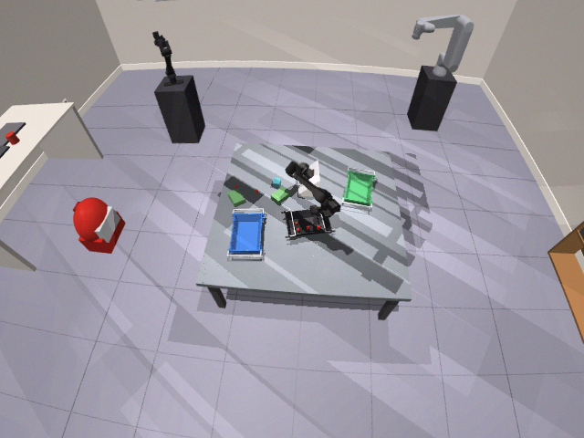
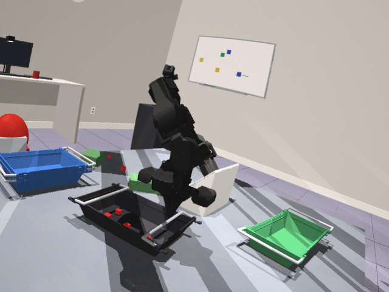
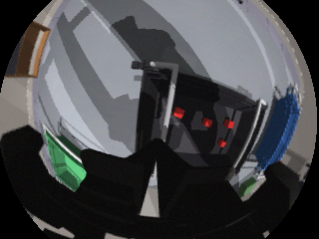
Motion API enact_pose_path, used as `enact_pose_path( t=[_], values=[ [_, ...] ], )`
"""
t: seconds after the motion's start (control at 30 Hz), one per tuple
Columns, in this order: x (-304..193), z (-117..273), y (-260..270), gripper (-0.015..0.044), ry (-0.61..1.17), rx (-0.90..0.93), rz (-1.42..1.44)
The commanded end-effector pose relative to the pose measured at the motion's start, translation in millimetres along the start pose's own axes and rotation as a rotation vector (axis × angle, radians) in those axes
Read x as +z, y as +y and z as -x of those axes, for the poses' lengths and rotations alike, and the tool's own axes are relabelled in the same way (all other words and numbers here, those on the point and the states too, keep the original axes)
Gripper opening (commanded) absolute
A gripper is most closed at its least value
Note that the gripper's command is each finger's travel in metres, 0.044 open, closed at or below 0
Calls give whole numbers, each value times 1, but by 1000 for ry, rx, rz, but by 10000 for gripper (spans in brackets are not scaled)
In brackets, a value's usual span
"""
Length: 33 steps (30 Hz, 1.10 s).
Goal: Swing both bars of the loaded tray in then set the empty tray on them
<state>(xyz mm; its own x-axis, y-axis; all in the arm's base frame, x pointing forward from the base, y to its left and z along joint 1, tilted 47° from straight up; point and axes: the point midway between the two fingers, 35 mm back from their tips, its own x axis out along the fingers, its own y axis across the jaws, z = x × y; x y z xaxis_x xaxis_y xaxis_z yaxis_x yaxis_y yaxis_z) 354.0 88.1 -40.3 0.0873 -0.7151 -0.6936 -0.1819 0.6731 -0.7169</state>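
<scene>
Grey table (image 1: 301, 277) (image 2: 62, 251) (image 3: 234, 55) under striped light | gripper (image 1: 315, 210) (image 2: 169, 212) (image 3: 158, 141) closed, seemingly on nothing, just beside near bar (image 1: 325, 223) (image 2: 163, 224) (image 3: 171, 95) | loaded black tray (image 1: 308, 234) (image 2: 116, 229) (image 3: 141, 117) below | green tray (image 1: 359, 188) (image 2: 287, 241) (image 3: 65, 166) apart, likely the next one

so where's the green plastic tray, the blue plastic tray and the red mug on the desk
green plastic tray (image 1: 359, 188) (image 2: 290, 240) (image 3: 65, 168): top, exterior, inner floor; wrist, inside
blue plastic tray (image 1: 246, 234) (image 2: 50, 177) (image 3: 280, 130): top, inner floor; exterior, long side wall; wrist, side
red mug (image 1: 12, 138) (image 2: 36, 74): top and exterior, its side
</scene>
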Motion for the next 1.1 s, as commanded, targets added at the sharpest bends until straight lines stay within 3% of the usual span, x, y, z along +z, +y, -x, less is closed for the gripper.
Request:
enact_pose_path(
  t=[0.0, 0.8, 1.07],
  values=[
    [0, 0, 0, 0, 0, 0, 0],
    [0, 0, 0, 0, 0, 0, 0],
    [1, 6, 0, 210, 0, 1, 0]
  ],
)
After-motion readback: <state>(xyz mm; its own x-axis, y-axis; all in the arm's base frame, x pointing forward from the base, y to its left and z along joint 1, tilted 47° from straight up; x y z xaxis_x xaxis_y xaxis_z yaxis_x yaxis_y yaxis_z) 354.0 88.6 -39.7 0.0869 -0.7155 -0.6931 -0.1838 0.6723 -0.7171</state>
